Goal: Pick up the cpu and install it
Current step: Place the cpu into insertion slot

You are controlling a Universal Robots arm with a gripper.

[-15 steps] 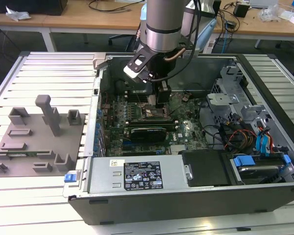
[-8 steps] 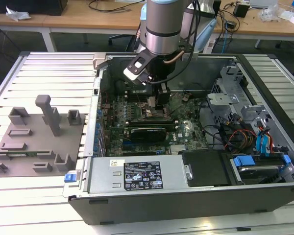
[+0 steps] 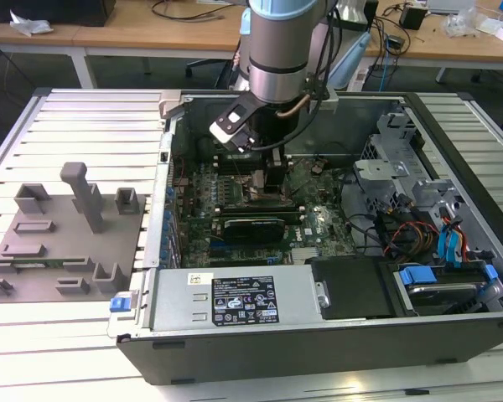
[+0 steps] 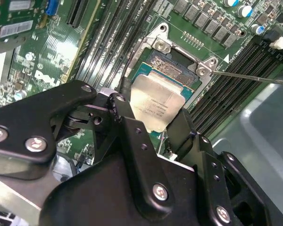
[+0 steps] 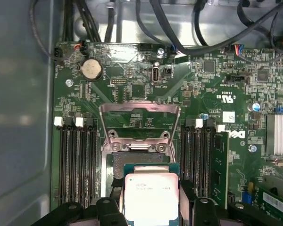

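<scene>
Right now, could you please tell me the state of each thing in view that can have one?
gripper: shut on the cpu, gripping it by two opposite edges.
cpu: held with its metal top up, over the socket; cannot tell whether it is seated.
socket bracket: swung open, clear of the socket.
computer case: lying flat, open on top, inside exposed.

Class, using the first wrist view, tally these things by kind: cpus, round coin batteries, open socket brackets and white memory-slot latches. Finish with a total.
cpu: 1
coin battery: 1
open socket bracket: 1
white memory-slot latches: 4
Total: 7
</scene>
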